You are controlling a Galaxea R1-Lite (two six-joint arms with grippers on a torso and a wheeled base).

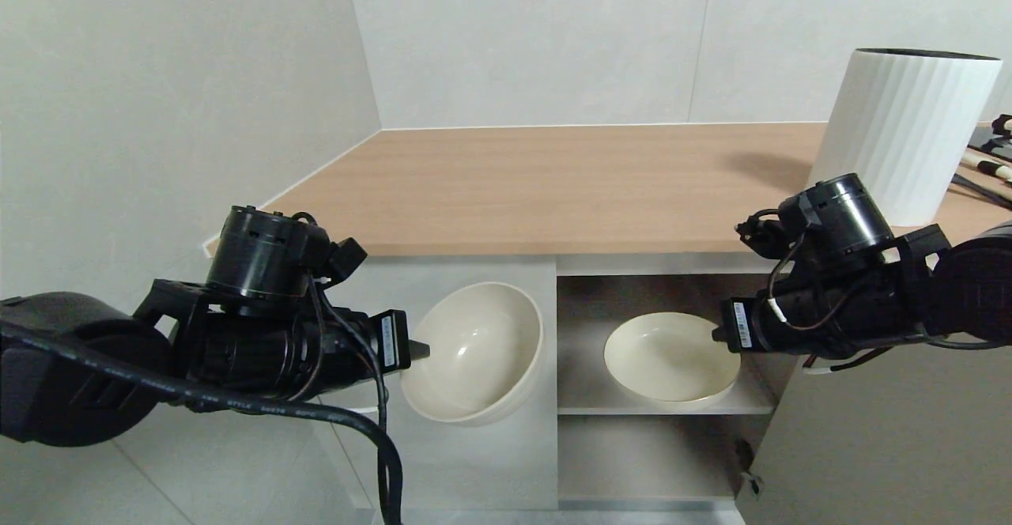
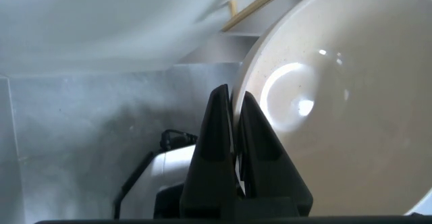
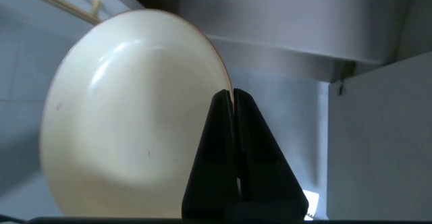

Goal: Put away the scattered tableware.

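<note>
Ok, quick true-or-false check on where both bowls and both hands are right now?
1. The left hand is shut on the rim of the deep bowl. True.
2. The deep bowl sits on the cabinet shelf. False: it is held tilted on its side in front of the closed cabinet door.
3. The right hand grips the shallow bowl by its rim. True.
4. The shallow bowl is over the countertop. False: it is in front of the open compartment below the countertop.
5. The white ribbed container lies tipped over. False: the white ribbed container stands upright on the countertop.
</note>
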